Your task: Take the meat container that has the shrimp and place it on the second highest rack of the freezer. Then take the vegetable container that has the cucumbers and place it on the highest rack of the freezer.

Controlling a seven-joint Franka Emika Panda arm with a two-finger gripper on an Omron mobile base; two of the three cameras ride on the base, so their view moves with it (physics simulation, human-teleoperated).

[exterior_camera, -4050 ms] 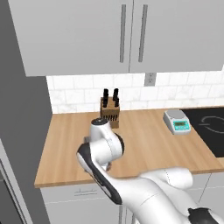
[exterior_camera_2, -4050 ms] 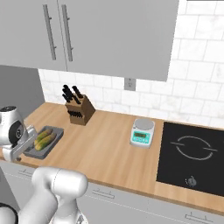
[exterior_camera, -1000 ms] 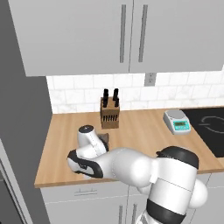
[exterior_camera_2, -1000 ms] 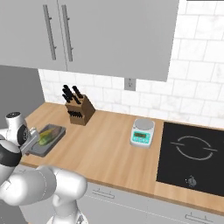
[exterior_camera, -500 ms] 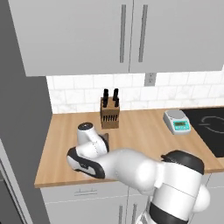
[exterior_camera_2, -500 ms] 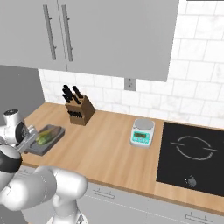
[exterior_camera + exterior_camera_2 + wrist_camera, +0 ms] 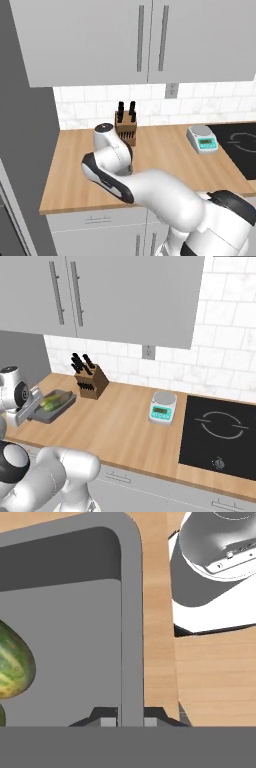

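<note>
Grey vegetable container (image 7: 52, 407) just above the wooden counter (image 7: 115, 428) holds green cucumbers (image 7: 54, 401). Gripper (image 7: 131, 721) clamps its rim at the tray's 7 o'clock corner; knife block (image 7: 91, 382) at 1 o'clock.

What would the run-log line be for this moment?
phase: lifting | gripper: shut on vegetable container rim | contents: cucumbers | location: just above counter, beside knife block
</note>
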